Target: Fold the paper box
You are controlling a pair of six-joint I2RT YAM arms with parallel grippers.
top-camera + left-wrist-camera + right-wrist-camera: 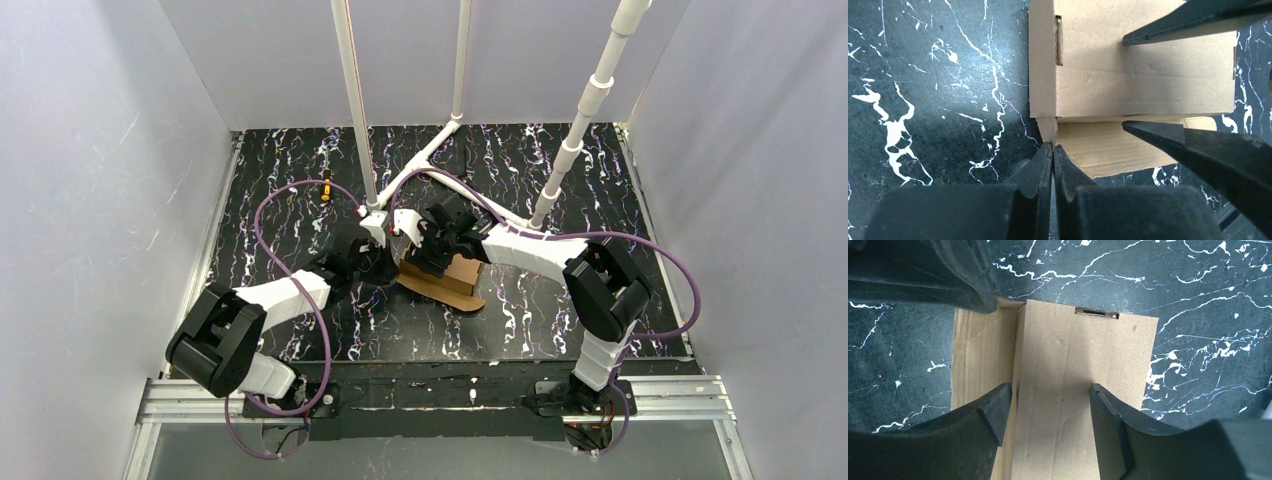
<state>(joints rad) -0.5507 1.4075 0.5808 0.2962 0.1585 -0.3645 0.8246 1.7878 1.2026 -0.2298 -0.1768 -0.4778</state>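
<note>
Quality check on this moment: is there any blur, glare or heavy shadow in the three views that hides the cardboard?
Top external: the light is even with no glare, but the paper box is small in frame and partly covered. Left wrist: the cardboard is sharp, while the left fingers in the foreground are soft and dark. Right wrist: the cardboard grain is crisp, with a soft shadow beside the right fingers.
</note>
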